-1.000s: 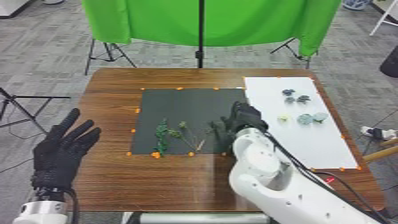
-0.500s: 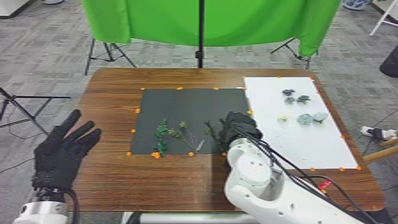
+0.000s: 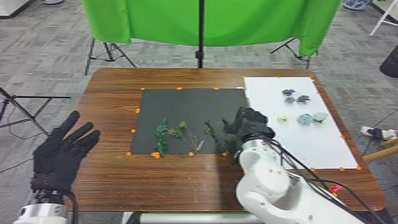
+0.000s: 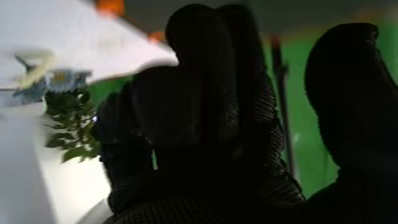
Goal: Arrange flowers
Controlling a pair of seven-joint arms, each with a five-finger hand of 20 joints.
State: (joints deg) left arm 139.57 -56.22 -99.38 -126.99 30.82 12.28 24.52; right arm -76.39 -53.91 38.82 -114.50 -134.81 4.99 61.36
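"So, what does the wrist view add?"
"Leaves [image 4: 75, 125] close up, beside the right robot hand [image 3: 249, 122], its thumb spread from curled fingers."
"And the head view?"
"Left robot hand [image 3: 62, 157], fingers spread. Brown desk [image 3: 111, 102], grey floor [image 3: 49, 57], one green cloth [image 3: 160, 22]. Two sheets: black [image 3: 173, 102] with green stems [image 3: 162, 136], about four; white [image 3: 311, 147] with three dark flowers [image 3: 303, 99], two pale [image 3: 306, 119], one yellow [image 3: 283, 118]."
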